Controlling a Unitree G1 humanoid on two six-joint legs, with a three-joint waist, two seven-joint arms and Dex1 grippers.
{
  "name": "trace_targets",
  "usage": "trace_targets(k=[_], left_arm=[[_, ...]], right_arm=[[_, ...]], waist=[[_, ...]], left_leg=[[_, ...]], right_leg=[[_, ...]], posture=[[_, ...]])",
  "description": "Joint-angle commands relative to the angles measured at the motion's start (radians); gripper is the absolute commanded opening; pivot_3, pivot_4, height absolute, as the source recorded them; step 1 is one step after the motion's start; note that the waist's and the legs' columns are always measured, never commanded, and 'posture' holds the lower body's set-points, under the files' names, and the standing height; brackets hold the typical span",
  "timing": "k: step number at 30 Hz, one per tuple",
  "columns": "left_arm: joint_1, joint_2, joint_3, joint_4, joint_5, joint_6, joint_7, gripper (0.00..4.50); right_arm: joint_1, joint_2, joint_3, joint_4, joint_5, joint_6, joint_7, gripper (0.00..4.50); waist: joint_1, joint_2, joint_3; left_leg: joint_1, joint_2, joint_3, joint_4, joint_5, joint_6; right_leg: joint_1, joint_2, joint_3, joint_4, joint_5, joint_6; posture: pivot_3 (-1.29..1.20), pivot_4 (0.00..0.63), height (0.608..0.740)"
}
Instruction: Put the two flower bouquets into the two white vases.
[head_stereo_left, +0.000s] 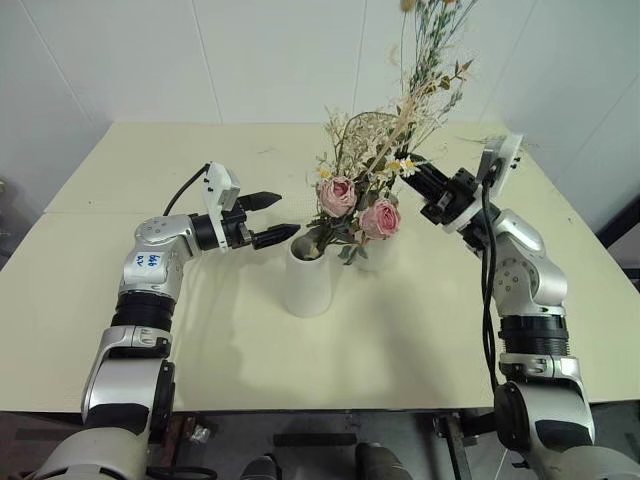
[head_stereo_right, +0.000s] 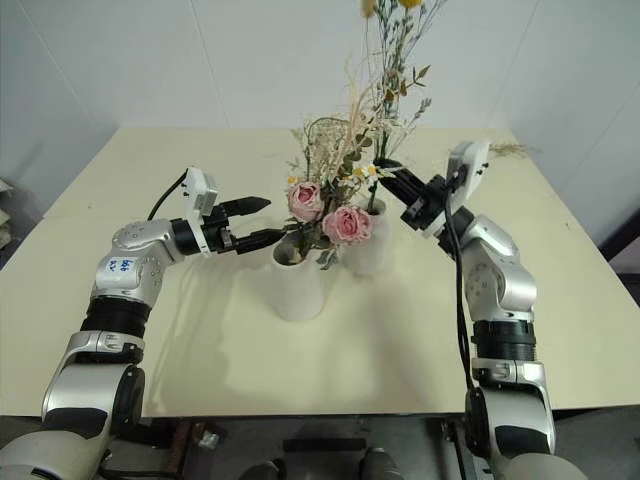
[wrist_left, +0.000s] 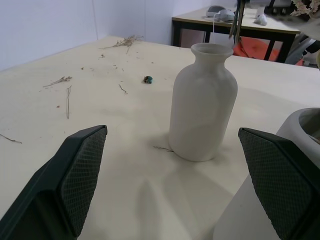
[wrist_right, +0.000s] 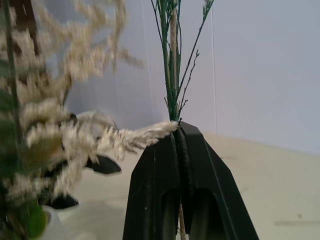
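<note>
The bushy bouquet with two pink roses stands in the wide-mouthed white vase. My left gripper is open and level, just left of that vase's rim, holding nothing. Between its fingers I see the bottle-shaped white vase, its mouth empty. My right gripper is shut on the stems of the slim bouquet, which rises high above it. The stem ends hang just above the bottle vase's mouth. In the right wrist view the black fingers pinch the green stems.
Both vases stand close together mid-table on the cream table, the bottle vase partly hidden behind the roses. Loose dried twigs and a small green scrap lie on the tabletop. A dark-framed table stands beyond.
</note>
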Motion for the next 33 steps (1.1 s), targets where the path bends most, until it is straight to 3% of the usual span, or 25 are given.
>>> trace_targets(k=[1,28,33], left_arm=[[-0.020,0.010,0.029,-0.030,-0.023,-0.012,-0.002,4.50],[0.014,0.016,0.051,-0.080,-0.027,0.011,0.018,4.50],[0.012,0.012,0.054,-0.076,-0.024,0.003,0.020,4.50]], right_arm=[[-0.047,-0.017,-0.044,-0.024,0.040,0.009,-0.017,0.04],[0.005,0.039,0.006,0.153,-0.072,-0.150,0.040,0.04],[0.005,0.037,0.015,0.131,-0.067,-0.148,0.057,1.35]], waist=[[0.001,0.000,0.000],[0.000,0.000,0.000],[0.000,0.000,0.000]], left_leg=[[0.000,0.000,0.000,0.000,0.000,0.000],[0.000,0.000,0.000,0.000,0.000,0.000],[0.000,0.000,0.000,0.000,0.000,0.000]], right_leg=[[0.000,0.000,0.000,0.000,0.000,0.000],[0.000,0.000,0.000,0.000,0.000,0.000],[0.000,0.000,0.000,-0.001,0.000,0.000]], posture=[[0.00,0.150,0.740],[0.00,0.150,0.740],[0.00,0.150,0.740]])
